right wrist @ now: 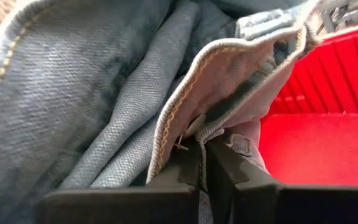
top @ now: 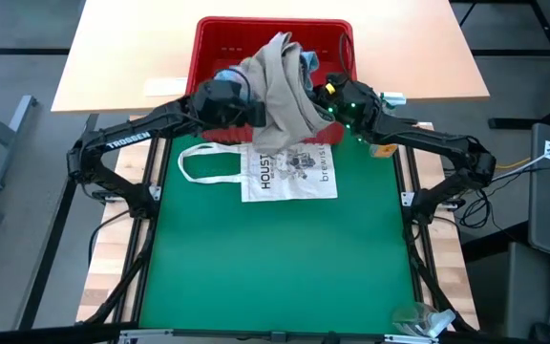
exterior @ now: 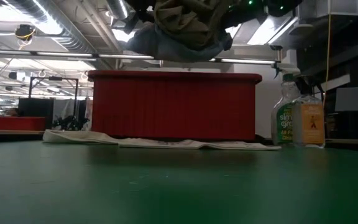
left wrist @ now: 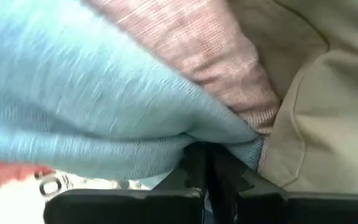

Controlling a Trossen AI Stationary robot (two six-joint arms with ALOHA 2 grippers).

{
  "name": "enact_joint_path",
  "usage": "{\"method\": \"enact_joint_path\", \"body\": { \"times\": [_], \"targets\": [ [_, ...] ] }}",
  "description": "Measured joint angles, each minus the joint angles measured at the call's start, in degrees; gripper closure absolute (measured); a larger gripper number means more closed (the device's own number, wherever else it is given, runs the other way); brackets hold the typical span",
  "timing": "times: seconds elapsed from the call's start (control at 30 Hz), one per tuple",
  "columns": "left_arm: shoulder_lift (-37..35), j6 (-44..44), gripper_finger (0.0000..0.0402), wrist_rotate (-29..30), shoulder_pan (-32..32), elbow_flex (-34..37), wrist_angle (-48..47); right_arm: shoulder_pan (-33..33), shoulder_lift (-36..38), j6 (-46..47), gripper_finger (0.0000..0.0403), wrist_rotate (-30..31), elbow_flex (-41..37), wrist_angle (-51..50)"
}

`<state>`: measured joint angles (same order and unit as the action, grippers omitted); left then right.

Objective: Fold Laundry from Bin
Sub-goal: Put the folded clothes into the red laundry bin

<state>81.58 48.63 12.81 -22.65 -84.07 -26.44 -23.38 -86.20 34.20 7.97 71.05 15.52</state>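
A bundle of laundry (top: pixel 280 84) hangs in the air over the near rim of the red bin (top: pixel 220 46), between my two grippers. Khaki-grey cloth (exterior: pixel 188 25) lies on top. Light blue cloth (left wrist: pixel 92 106) and pink cloth (left wrist: pixel 210 56) show in the left wrist view, and blue denim (right wrist: pixel 73 106) in the right wrist view. My left gripper (left wrist: pixel 207 163) is shut on the bundle's left side (top: pixel 254 110). My right gripper (right wrist: pixel 202 155) is shut on its right side (top: pixel 327 99). The bundle's underside hangs above the bin's rim (exterior: pixel 176 76). My left gripper pinches a bunched fold of the light blue cloth (left wrist: pixel 229 134) between its two shut fingers, coming from the table's left and slanting a little downward. The pink and khaki pieces lie against that fold. The bundle is lifted clear of the table. My right gripper pinches the denim piece by a stitched edge (right wrist: pixel 188 127) between its two shut fingers, coming about level from the table's right. Several layers bunch at the fingers. The denim hangs slack around them, clear of the bin's floor (right wrist: pixel 328 149).
A flat white tote bag printed "HOUSTON" (top: pixel 289 172) lies on the green mat (top: pixel 275 268) just in front of the bin. A spray bottle (exterior: pixel 286 118) and an orange-labelled bottle (exterior: pixel 311 121) stand to the right of the bin. The wooden table (top: pixel 122 57) extends behind.
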Motion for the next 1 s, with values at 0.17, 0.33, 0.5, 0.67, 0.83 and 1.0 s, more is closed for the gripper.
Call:
{"method": "enact_joint_path", "body": {
  "times": [0.17, 0.33, 0.5, 0.67, 0.83, 1.0],
  "targets": [
    [0.01, -1.46, 0.0401, 0.02, -4.14, -0.07, 2.32, -2.70, -2.55, 0.03, 0.0391, 0.03, -0.02, 4.91],
    [1.82, -3.68, 0.0401, -2.41, -8.89, -0.22, 8.30, -5.78, -5.46, 1.09, 0.0391, -0.02, 1.42, 8.60],
    [5.32, -6.26, 0.0401, -3.59, -13.03, -0.31, 11.66, -8.59, -10.35, 1.25, 0.0391, 0.00, 6.88, 8.06],
    [7.42, -7.55, 0.0401, -4.89, -18.42, -0.31, 13.93, -11.60, -16.29, 1.25, 0.0391, -0.93, 13.83, 6.08],
    [10.07, -9.95, 0.0401, -5.40, -23.44, -0.31, 14.64, -14.58, -23.06, 1.34, 0.0391, -2.73, 19.76, 3.03],
    [14.88, -10.30, 0.0401, -7.82, -26.77, -0.28, 16.61, -16.88, -27.95, 1.45, 0.0391, -3.61, 22.36, -0.33]
  ]
}}
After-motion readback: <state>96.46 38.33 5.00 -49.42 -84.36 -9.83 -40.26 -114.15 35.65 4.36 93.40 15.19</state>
